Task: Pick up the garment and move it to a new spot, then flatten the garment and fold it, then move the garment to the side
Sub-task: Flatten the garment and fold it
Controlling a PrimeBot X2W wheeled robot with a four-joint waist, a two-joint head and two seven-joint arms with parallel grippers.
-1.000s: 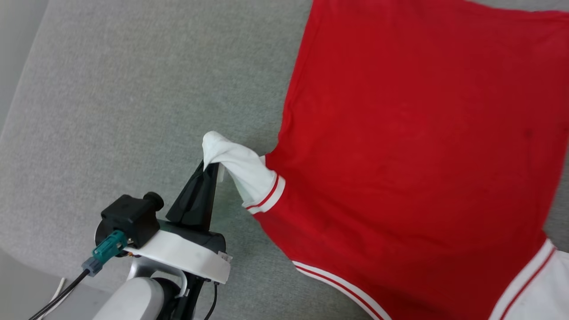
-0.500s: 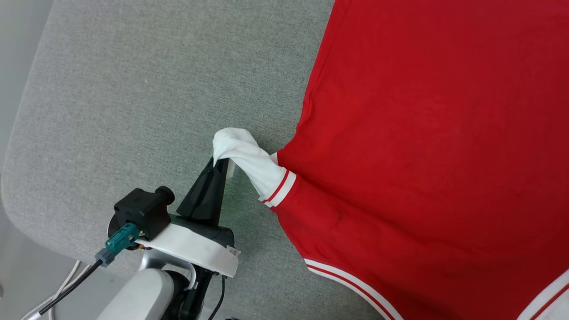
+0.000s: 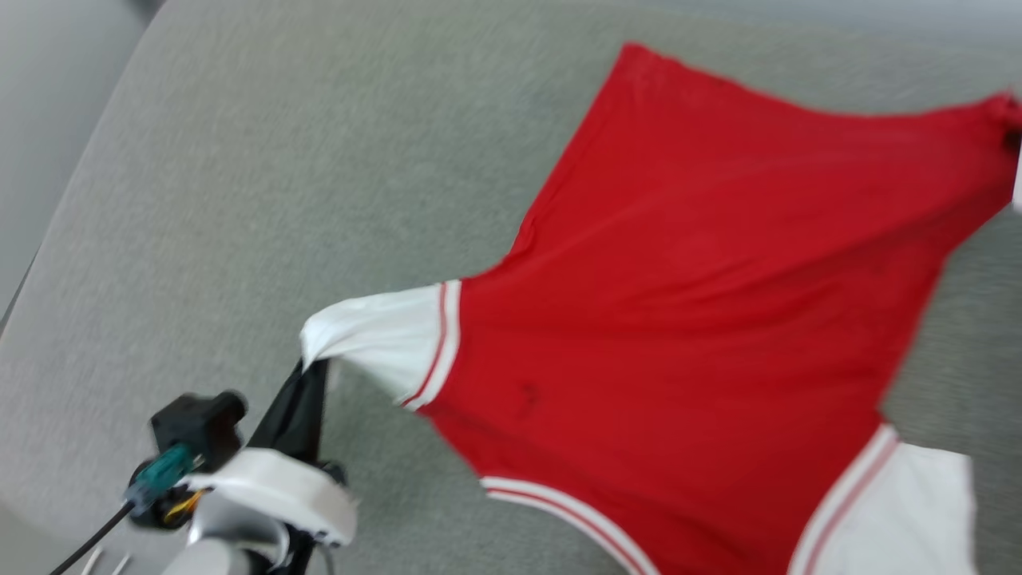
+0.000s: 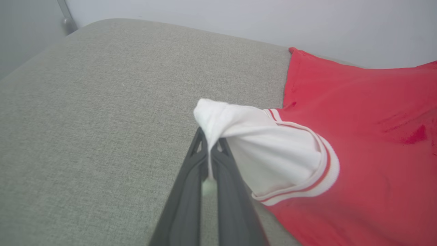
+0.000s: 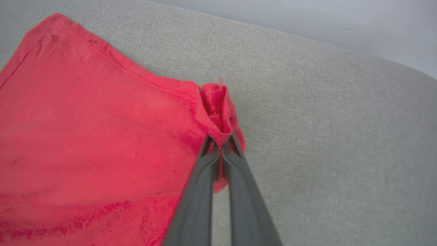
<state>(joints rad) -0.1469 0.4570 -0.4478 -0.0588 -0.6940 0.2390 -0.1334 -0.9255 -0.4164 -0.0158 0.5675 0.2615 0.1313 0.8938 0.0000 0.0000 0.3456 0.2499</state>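
A red garment (image 3: 703,319) with white sleeves and striped trim lies spread on a grey cushion (image 3: 279,200), its cloth stretched between two gripped corners. At the garment's left sleeve, the left gripper (image 4: 209,150) has its fingers clenched on the white sleeve tip, which is drawn out to a point. At the garment's far red corner, the right gripper (image 5: 220,143) has its fingers clamped on bunched red cloth.
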